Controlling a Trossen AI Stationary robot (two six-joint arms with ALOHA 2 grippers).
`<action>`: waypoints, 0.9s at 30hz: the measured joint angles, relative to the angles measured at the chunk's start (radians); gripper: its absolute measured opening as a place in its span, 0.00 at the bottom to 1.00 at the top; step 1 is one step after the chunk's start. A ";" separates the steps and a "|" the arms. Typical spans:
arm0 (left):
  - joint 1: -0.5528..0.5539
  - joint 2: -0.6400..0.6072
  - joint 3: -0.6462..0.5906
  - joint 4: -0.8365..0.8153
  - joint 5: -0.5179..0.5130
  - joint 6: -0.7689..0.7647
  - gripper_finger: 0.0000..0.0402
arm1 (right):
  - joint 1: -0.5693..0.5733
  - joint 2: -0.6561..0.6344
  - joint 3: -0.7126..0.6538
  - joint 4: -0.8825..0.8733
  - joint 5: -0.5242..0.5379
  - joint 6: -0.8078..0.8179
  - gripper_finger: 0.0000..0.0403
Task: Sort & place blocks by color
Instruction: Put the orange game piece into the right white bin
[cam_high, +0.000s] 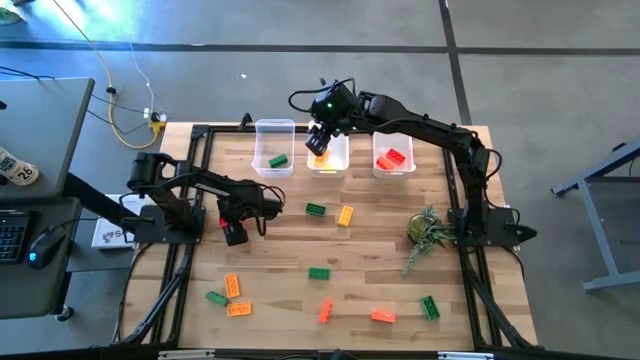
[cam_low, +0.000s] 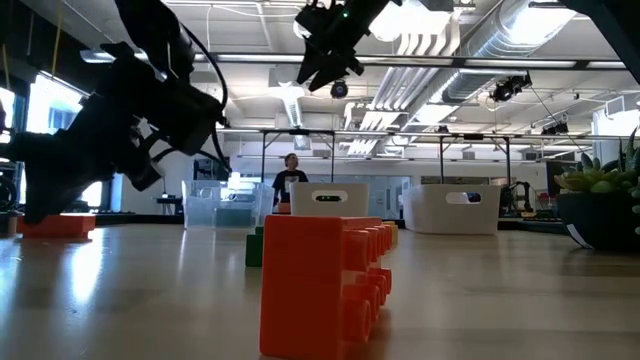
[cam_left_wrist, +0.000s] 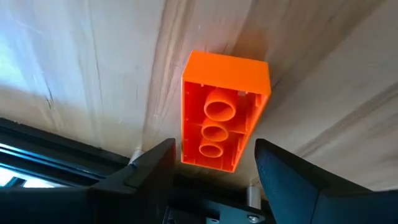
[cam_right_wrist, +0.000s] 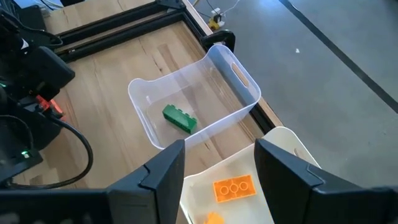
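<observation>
My left gripper (cam_high: 234, 232) (cam_left_wrist: 214, 149) points down near the table's left side and is part open around an orange-red block (cam_left_wrist: 224, 93). My right gripper (cam_high: 320, 140) (cam_right_wrist: 221, 177) hangs open above the middle bin (cam_high: 328, 160) and touches nothing. Yellow-orange blocks (cam_right_wrist: 234, 188) lie in that bin below it. A green block (cam_right_wrist: 179, 118) lies in the left bin (cam_high: 274, 147), and red blocks (cam_high: 392, 158) lie in the right bin. Several green, yellow-orange and red blocks lie flat on the table, such as a green one (cam_high: 316, 209) and a yellow one (cam_high: 346, 215). My left gripper has the orange-red block between its two open fingers (cam_left_wrist: 158, 165) at the block's near end (cam_left_wrist: 208, 155), coming from above and pointing down. The block's hollow underside faces the wrist camera. In the low view the block (cam_low: 55, 225) sits at table height; it is not lifted.
A small green plant (cam_high: 428, 230) stands near the table's right side. Loose blocks lie along the near edge, among them a red one (cam_high: 326, 311) and a green one (cam_high: 430, 307). A dark frame borders the table. A person stands far off in the room (cam_low: 290, 180).
</observation>
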 joint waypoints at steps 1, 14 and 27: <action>0.000 0.011 0.000 0.001 0.000 0.001 0.51 | 0.000 0.000 0.000 -0.001 0.000 0.000 0.44; 0.000 0.073 0.000 0.044 0.003 0.035 0.46 | 0.000 0.000 0.000 -0.027 0.000 0.000 0.44; 0.000 0.055 0.000 0.051 0.058 0.104 0.26 | 0.000 0.000 0.000 -0.027 -0.001 0.001 0.44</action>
